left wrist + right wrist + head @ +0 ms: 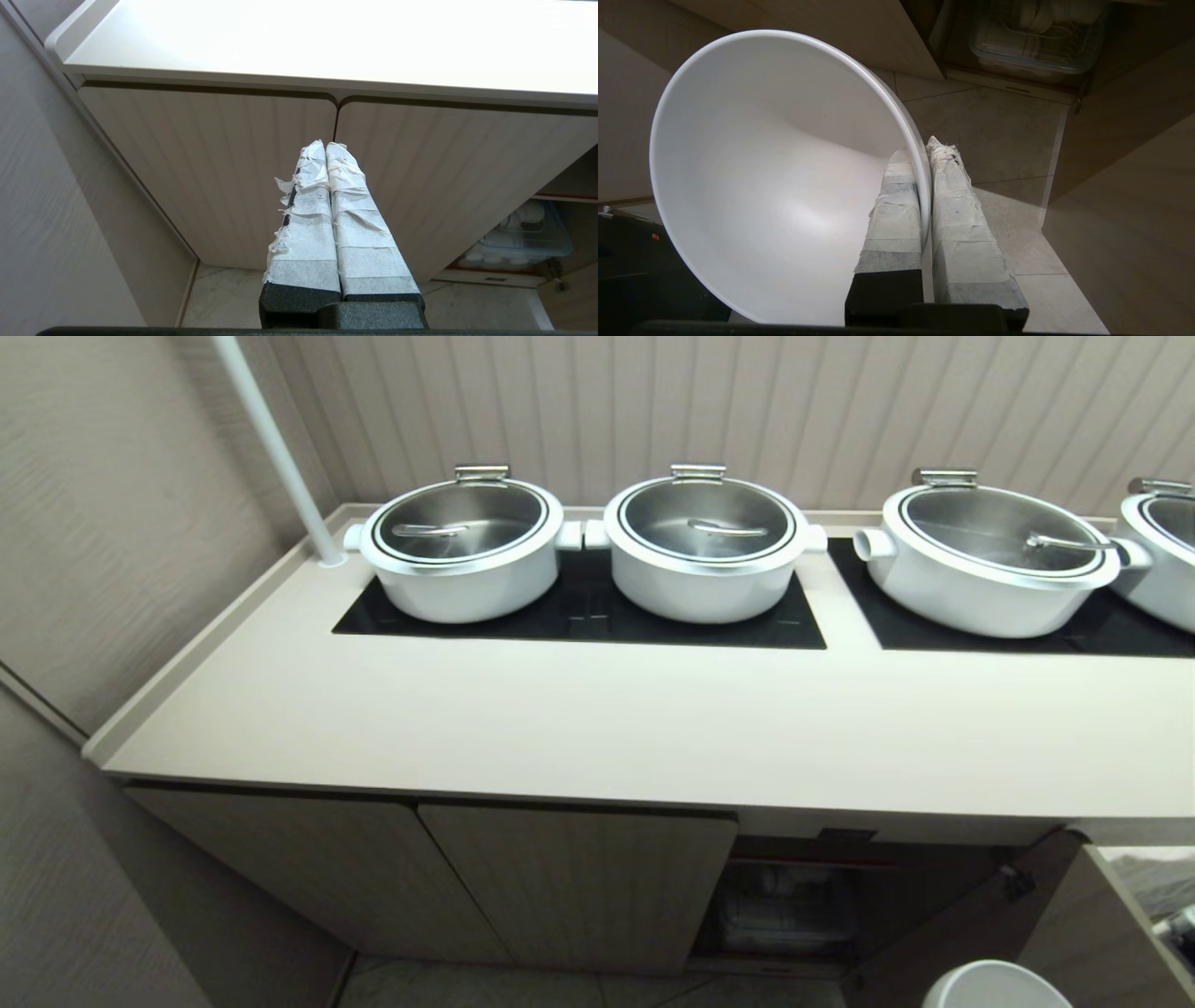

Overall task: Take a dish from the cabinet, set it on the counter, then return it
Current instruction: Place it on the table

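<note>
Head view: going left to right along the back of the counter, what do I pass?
White pole → first lidded pot → second lidded pot → third lidded pot → fourth lidded pot, cut off at the picture's right edge. The first two share one black glass panel.

4 white steel-lidded pots (462, 551) on black panels, white pole (275, 448) – clear container (1036, 42), tiled floor (999, 135)

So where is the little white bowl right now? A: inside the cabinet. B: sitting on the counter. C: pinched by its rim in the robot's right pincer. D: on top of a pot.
C: the right pincer has one finger inside and one outside the rim of the bowl.
</note>
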